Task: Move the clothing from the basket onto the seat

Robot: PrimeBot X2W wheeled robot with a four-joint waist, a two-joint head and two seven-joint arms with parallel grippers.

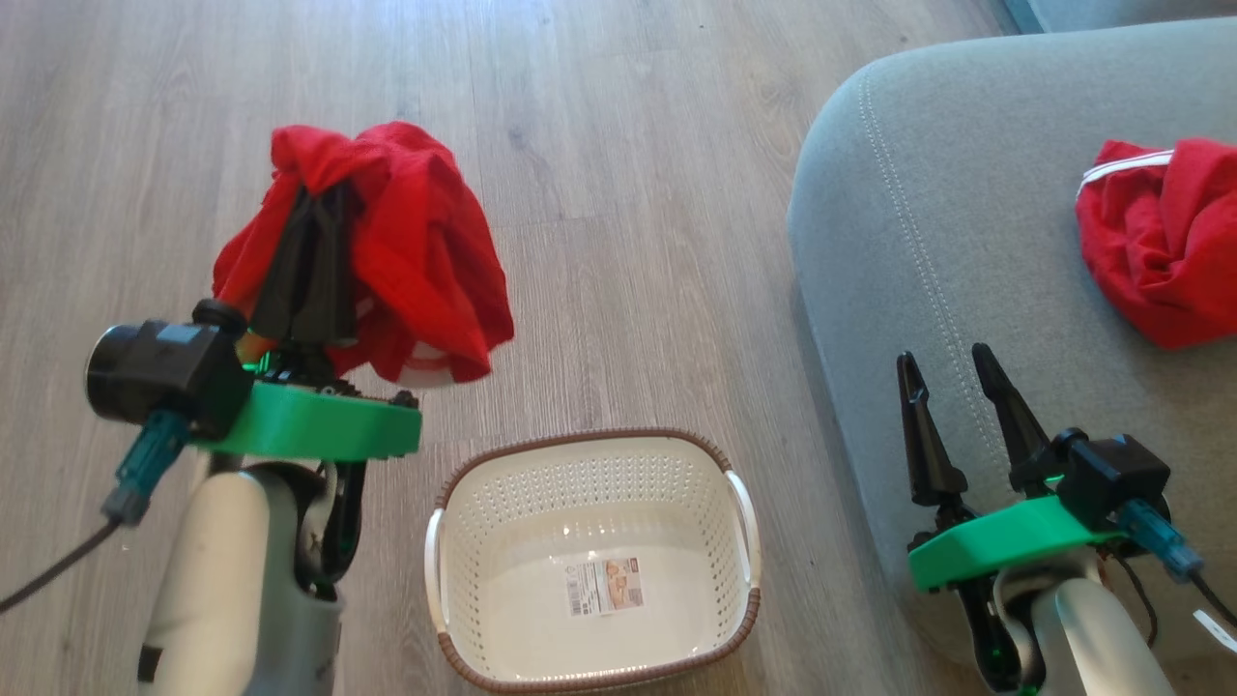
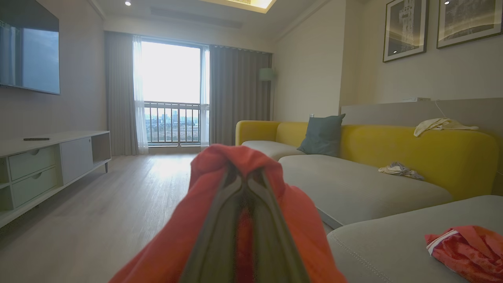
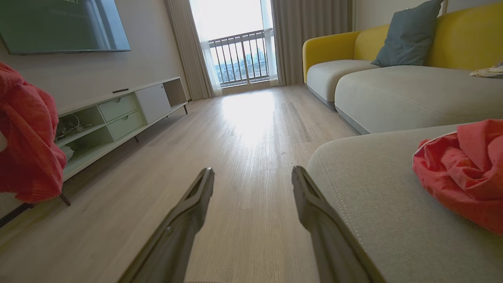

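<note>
Firmly, the left gripper (image 1: 319, 208) pinches one red garment (image 1: 425, 251), held up at ten o'clock from the basket (image 1: 589, 483). The right gripper (image 1: 944, 358) stands spread and bare at three o'clock, over the seat (image 1: 918, 193). Pale wood-look floor (image 1: 628, 145) runs toward a balcony window (image 2: 171, 70). Two red garments in all: the second garment (image 1: 1160, 251) lies on the seat at two o'clock. One basket.
</note>
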